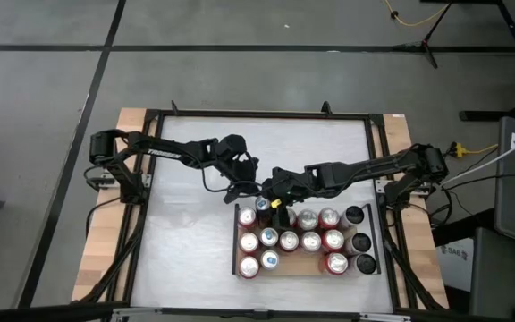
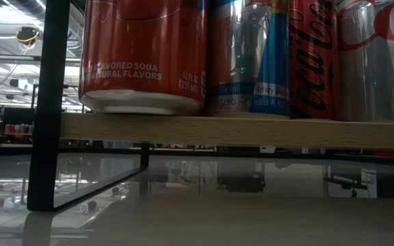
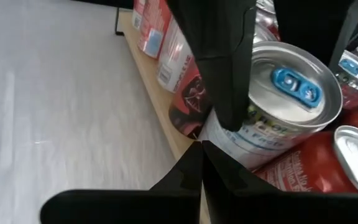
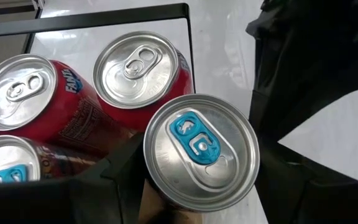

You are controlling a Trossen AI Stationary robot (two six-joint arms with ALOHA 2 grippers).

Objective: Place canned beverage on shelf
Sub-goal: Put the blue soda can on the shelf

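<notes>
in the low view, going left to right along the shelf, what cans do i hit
Red soda can → silver-and-blue can → red-and-black Coca-Cola can → silver can with red lettering, all standing on the wooden shelf.

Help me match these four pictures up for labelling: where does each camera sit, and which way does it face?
High view: overhead, straight down on the shelf; both arms show.
Low view: at tabletop height, level under the shelf; no arm shows.
Left wrist view: along the shut left gripper at the blue-tab can.
Right wrist view: down on the same can, held in the right gripper.
Both wrist views share that can.
</notes>
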